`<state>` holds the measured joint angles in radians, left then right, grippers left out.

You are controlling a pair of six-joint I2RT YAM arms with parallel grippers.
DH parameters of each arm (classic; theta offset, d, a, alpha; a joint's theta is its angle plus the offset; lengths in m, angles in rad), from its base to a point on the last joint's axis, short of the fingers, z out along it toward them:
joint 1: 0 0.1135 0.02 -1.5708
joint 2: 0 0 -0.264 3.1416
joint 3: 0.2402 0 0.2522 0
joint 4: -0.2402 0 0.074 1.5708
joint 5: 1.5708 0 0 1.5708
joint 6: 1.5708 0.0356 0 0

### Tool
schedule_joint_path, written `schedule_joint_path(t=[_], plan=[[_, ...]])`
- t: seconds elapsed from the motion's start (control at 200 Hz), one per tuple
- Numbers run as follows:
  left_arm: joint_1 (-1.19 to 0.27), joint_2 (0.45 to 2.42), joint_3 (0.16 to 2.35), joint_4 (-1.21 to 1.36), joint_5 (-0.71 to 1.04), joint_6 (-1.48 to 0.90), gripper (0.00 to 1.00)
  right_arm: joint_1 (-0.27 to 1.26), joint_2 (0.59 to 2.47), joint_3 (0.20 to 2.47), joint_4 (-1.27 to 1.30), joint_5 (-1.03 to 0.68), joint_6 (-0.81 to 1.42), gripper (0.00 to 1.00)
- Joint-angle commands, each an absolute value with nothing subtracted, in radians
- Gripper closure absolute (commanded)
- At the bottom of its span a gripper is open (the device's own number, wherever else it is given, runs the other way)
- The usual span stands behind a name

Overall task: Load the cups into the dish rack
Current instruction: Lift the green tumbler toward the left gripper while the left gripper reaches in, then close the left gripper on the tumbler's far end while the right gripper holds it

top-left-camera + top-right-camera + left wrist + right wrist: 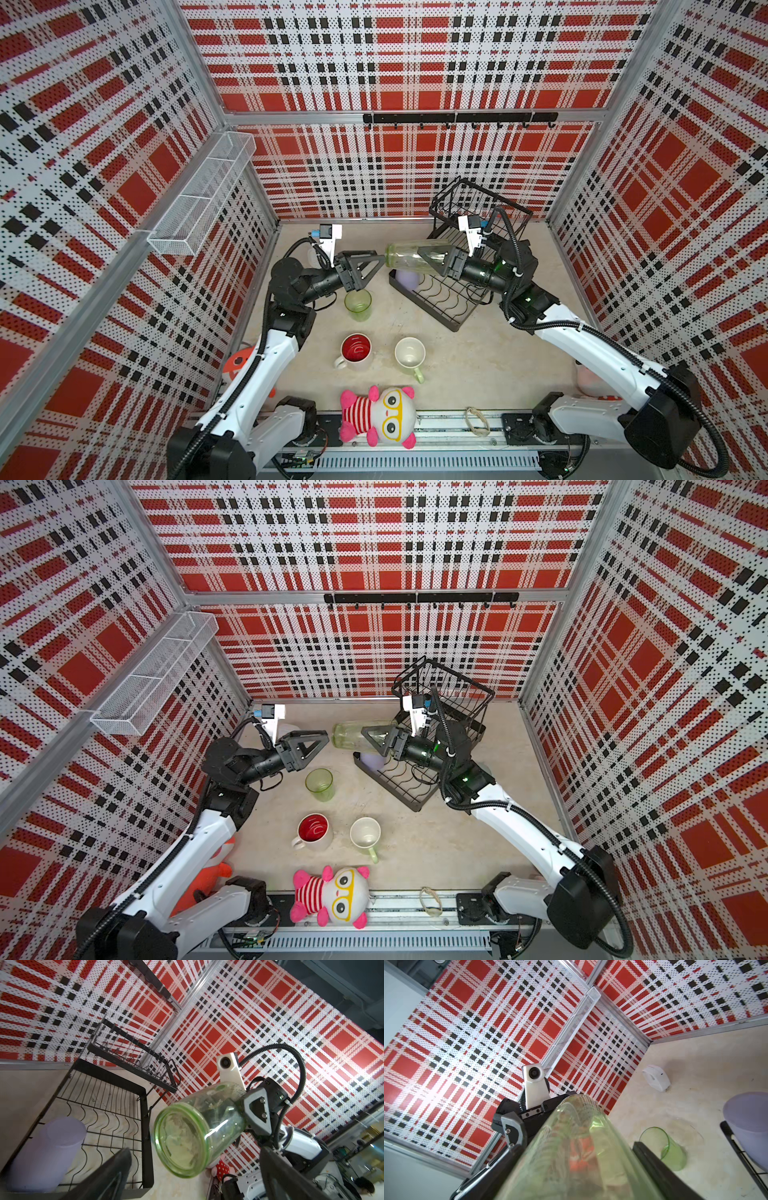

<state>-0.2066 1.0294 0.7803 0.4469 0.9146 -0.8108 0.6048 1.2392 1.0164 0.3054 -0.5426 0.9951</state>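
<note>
Tumbler (401, 254) lies sideways, gripped by right end effector (422, 255), pointing at open left end effector (378, 256).

Likely a lab test cell: plaid perforated panels (395, 62), aluminium frame (291, 118).

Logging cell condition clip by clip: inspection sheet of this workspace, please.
Surface: beige tabletop, faint stains.
Job's things: green ribbed tumbler held sideways near dish rack; lavender tumbler on its lower tier; second green tumbler, red-lined white mug, pale green mug on table.
Clutter: plush doll, orange toy, rubber band.
Grippers: left gripper open, empty; right gripper shut on the tumbler.
Cables: black conduit along each arm; right one overlaps rack basket in view.
Surroundings: plaid perforated walls, white mesh shelf, black hook rail.
</note>
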Motion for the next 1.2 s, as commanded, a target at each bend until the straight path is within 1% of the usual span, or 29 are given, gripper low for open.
schedule_joint_path(t=[0.0,0.19,0.22,0.436,0.521,0.631,1.002,1.193], plan=[[-0.220,1.046,0.821,0.483,0.990,-0.787,0.02,0.604,1.219,1.036,0.421,-0.635,1.045,0.21],[-0.239,1.076,0.849,0.504,1.044,-0.796,0.02,0.604,1.237,1.037,0.438,-0.677,1.068,0.20],[-0.278,1.079,0.855,0.508,1.048,-0.796,0.02,0.604,1.241,1.037,0.443,-0.683,1.070,0.20],[-0.341,1.103,0.877,0.515,1.086,-0.773,0.01,0.612,1.250,1.044,0.463,-0.716,1.069,0.20],[-0.344,1.105,0.877,0.517,1.088,-0.770,0.00,0.615,1.248,1.046,0.454,-0.724,1.059,0.20],[-0.345,1.105,0.880,0.520,1.096,-0.770,0.03,0.616,1.248,1.045,0.441,-0.729,1.053,0.20],[-0.382,1.115,0.879,0.528,1.113,-0.758,0.03,0.658,1.276,1.087,0.360,-0.743,0.963,0.19],[-0.382,1.115,0.874,0.532,1.109,-0.756,0.07,0.658,1.285,1.079,0.380,-0.751,0.975,0.19]])
